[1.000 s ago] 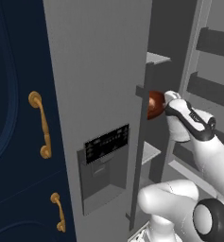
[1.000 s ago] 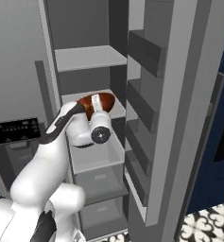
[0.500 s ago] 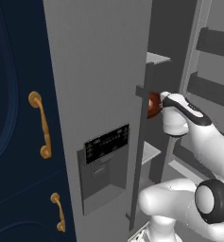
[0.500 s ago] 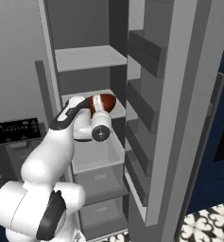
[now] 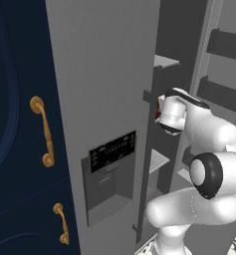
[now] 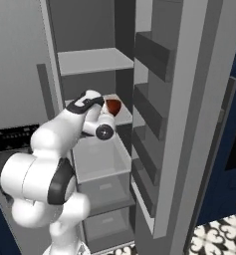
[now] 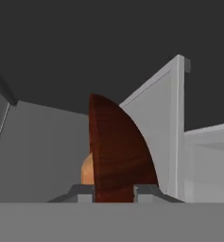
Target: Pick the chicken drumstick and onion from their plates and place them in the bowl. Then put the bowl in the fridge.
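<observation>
The fridge (image 5: 104,89) has its right side open, and my arm reaches into it at the middle shelf. My gripper (image 7: 114,191) is shut on the rim of the reddish-brown bowl (image 7: 116,151), which stands edge-on between the fingertips in the hand view. The bowl (image 6: 113,105) hangs just over the middle shelf, beyond my hand. In the left base view only a red sliver of the bowl (image 5: 157,112) shows past the door edge. A patch of the tan-orange onion (image 7: 87,171) shows behind the bowl's wall. The chicken drumstick is hidden and the plates are out of view.
An upper fridge shelf (image 6: 92,60) sits close above the bowl, and clear drawers (image 6: 97,159) lie below it. The open door with its bins (image 6: 154,99) stands to the right. Navy cabinets with gold handles (image 5: 42,132) flank the closed dispenser door (image 5: 112,149).
My arm has pushed deeper into the fridge with the bowl, and its elbow has swung up and forward. The bowl has slipped mostly behind the door edge in the left base view.
</observation>
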### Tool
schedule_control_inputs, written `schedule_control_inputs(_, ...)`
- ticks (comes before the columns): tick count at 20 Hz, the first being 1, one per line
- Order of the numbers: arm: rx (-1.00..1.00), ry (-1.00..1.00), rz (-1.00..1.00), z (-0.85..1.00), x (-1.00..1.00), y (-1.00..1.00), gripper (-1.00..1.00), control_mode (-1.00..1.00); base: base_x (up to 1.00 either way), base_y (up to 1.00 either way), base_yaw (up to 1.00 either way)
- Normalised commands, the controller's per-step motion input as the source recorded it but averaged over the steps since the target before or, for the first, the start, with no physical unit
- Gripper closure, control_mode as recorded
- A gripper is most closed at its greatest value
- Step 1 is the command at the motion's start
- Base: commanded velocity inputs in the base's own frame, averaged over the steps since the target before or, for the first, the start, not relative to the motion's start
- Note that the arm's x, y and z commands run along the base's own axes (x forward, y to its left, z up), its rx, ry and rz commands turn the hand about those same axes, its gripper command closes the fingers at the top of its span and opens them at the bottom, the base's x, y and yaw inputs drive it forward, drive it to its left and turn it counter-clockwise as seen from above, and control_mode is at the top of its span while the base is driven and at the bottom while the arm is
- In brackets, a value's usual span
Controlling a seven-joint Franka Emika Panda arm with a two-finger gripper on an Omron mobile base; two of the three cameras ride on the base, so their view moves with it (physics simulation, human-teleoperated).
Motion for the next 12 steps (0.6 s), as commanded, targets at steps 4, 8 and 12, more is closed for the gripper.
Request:
schedule_control_inputs(4, 0.0, 0.0, -0.04, -0.41, 0.39, 0.3, 1.0, -1.0, 0.0, 0.0, 0.0)
schedule_control_inputs(8, 0.0, 0.0, -0.03, -0.24, 0.19, 0.28, -1.0, -1.0, 0.0, 0.0, 0.0)
schedule_control_inputs(12, 0.0, -0.13, 0.0, 0.14, -0.27, 0.0, -1.0, -1.0, 0.0, 0.0, 0.0)
